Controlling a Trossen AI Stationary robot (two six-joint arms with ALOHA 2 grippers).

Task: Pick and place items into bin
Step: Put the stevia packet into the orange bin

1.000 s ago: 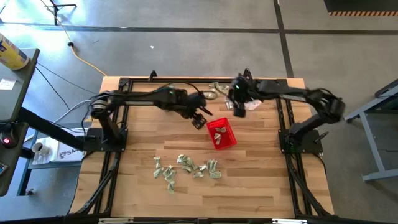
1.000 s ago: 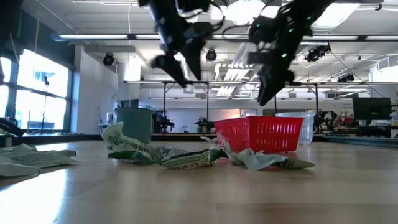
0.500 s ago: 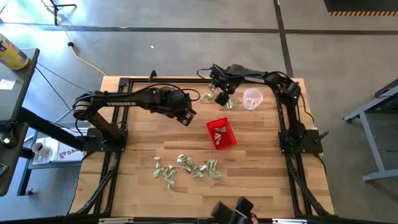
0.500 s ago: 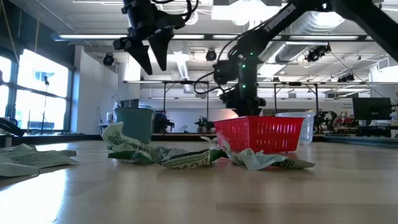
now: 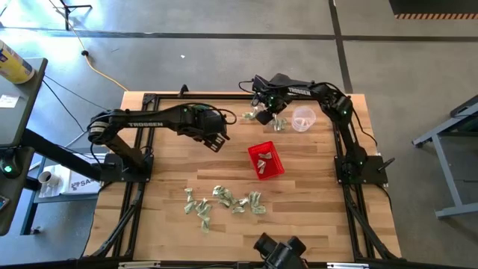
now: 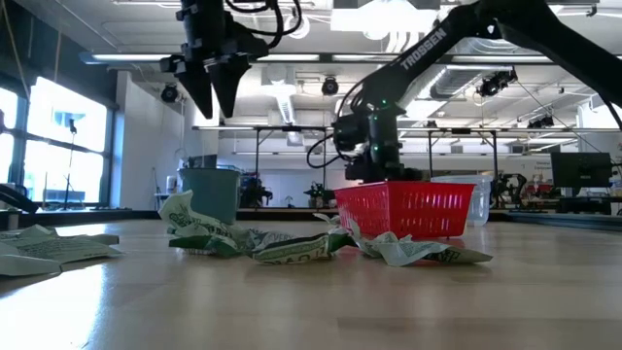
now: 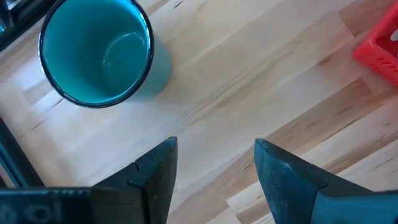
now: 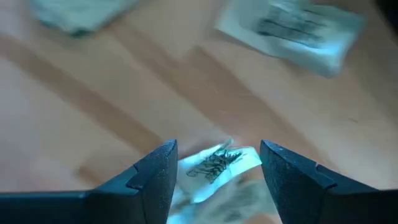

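From above we see a wooden table with two dark arms reaching in from either side. The left gripper hangs over bare wood left of centre, its jaws apart and empty; its wrist camera shows a teal cup standing upright nearby and a red corner of the bin. The bin, a small red basket, sits near the table's middle with a few wrappers inside. In front of it, toward the near edge, we see a scattered cluster of crumpled green-and-white wrappers. To the right, at the far edge, the right gripper is low over more wrappers, jaws open, with one wrapper lying between its fingers. Just right of it stands a clear cup.
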